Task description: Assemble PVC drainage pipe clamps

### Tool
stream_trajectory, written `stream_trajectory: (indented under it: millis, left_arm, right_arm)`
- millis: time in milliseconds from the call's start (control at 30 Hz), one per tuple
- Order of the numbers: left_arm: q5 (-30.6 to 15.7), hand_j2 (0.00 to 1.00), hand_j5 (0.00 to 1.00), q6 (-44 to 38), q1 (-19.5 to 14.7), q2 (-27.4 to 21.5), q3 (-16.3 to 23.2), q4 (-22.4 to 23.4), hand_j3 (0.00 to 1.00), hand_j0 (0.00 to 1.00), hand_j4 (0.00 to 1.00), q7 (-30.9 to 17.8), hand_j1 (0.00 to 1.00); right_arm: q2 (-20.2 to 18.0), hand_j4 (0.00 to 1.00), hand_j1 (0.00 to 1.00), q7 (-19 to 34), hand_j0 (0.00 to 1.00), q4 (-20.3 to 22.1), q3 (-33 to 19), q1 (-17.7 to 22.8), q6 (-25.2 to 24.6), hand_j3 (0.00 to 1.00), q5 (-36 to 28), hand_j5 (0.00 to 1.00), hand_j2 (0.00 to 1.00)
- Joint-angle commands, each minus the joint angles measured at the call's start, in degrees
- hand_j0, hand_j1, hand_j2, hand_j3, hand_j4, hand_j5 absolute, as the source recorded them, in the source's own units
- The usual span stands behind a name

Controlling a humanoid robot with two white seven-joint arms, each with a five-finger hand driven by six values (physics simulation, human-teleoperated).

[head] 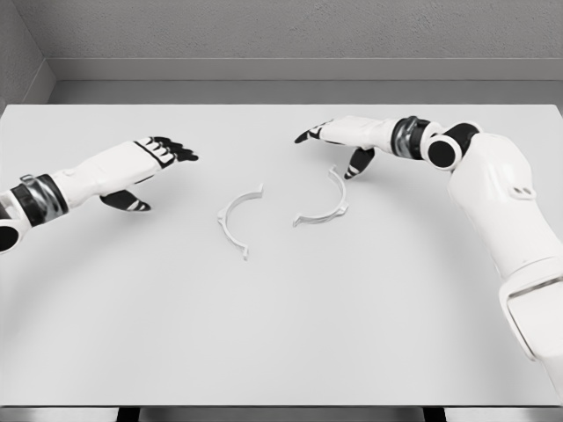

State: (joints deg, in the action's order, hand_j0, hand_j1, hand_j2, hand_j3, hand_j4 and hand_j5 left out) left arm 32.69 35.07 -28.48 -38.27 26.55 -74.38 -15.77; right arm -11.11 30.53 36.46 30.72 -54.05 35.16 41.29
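Two clamp halves (pixel 236 220) (pixel 327 204) lie apart on table (pixel 369 334), between spread left hand (pixel 145 163) and right hand (pixel 347 141).

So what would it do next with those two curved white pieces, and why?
Probably lower the right hand onto the right clamp half, which lies just below it. Both hands are open and hold nothing, and the two halves, left clamp half included, lie apart on the table, curves facing each other, not yet joined.
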Motion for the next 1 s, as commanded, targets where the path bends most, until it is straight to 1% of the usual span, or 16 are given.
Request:
stream_trajectory:
  millis: [0, 100, 167, 267, 333, 433, 467, 567, 633, 700, 767, 967]
  left_arm:
    - [-0.4, 1.00, 1.00, -0.1, 0.0, -0.2, -0.4, 0.5, 1.00, 1.00, 1.00, 0.0, 1.00]
    - [-0.4, 1.00, 1.00, -0.1, -0.1, -0.2, -0.4, 0.7, 1.00, 1.00, 1.00, 0.0, 1.00]
    - [-0.3, 1.00, 1.00, -0.1, -0.3, -0.2, -0.4, 1.1, 1.00, 1.00, 1.00, 0.0, 1.00]
    - [-0.4, 1.00, 1.00, -0.1, -0.3, -0.2, -0.4, 1.2, 1.00, 1.00, 1.00, 0.0, 1.00]
    - [-0.4, 1.00, 1.00, -0.1, -0.3, -0.2, -0.4, 1.2, 1.00, 1.00, 1.00, 0.0, 1.00]
    - [-0.4, 1.00, 1.00, -0.1, -0.2, -0.3, -0.4, 1.2, 1.00, 1.00, 1.00, 0.0, 1.00]
    - [-0.5, 1.00, 1.00, -0.1, -0.2, -0.3, -0.4, 1.2, 1.00, 1.00, 1.00, 0.0, 1.00]
    - [-0.5, 1.00, 1.00, -0.1, -0.1, -0.2, -0.4, 1.2, 1.00, 1.00, 1.00, 0.0, 1.00]
    - [-0.5, 1.00, 1.00, -0.1, -0.1, -0.2, -0.3, 1.2, 1.00, 1.00, 1.00, 0.0, 1.00]
    - [-0.4, 1.00, 1.00, -0.1, -0.1, -0.2, -0.3, 1.2, 1.00, 1.00, 1.00, 0.0, 1.00]
    - [-0.5, 1.00, 1.00, -0.1, 0.0, -0.2, -0.3, 1.2, 1.00, 1.00, 1.00, 0.0, 1.00]
    - [-0.5, 1.00, 1.00, -0.1, 0.0, -0.2, -0.3, 1.2, 1.00, 1.00, 1.00, 0.0, 1.00]
  right_arm:
    - [0.1, 0.95, 0.95, 0.0, 0.95, 1.8, 0.0, 0.1, -0.2, 0.95, -0.3, 0.95, 0.95]
    - [0.2, 0.95, 0.95, 0.0, 0.95, 2.2, 0.1, 0.3, -0.2, 0.95, -0.3, 0.95, 0.95]
    - [0.2, 0.94, 0.94, 0.0, 0.94, 2.4, 1.5, 0.1, -0.2, 0.94, -0.3, 0.94, 0.94]
    - [0.2, 0.94, 0.94, 0.0, 0.94, 2.5, 1.9, 0.1, -0.2, 0.94, -0.3, 0.94, 0.94]
    - [0.1, 0.94, 0.94, 0.0, 0.94, 4.1, 2.0, 0.4, -0.2, 0.94, -0.3, 0.94, 0.94]
    - [0.1, 0.94, 0.94, 0.0, 0.94, 4.9, 3.4, 0.4, -0.2, 0.94, -0.5, 0.94, 0.94]
    - [0.0, 0.94, 0.94, 0.0, 0.94, 7.2, 3.4, 0.5, -0.2, 0.94, -0.5, 0.94, 0.94]
    - [-0.1, 0.94, 0.94, 0.0, 0.94, 7.8, 3.4, 1.0, -0.2, 0.94, -0.5, 0.94, 0.94]
    - [-0.3, 0.94, 0.94, 0.0, 0.94, 9.7, 3.4, 1.4, -0.2, 0.94, -0.5, 0.94, 0.94]
    - [-0.3, 0.93, 0.93, 0.1, 0.93, 9.9, 3.5, 1.5, -0.2, 0.93, -0.7, 0.93, 0.93]
    - [-0.4, 0.92, 0.92, 0.1, 0.92, 12.0, 3.5, 1.8, -0.2, 0.92, -0.8, 0.92, 0.92]
    - [-0.5, 0.92, 0.92, 0.1, 0.92, 11.7, 3.6, 1.8, -0.2, 0.92, -0.6, 0.92, 0.92]
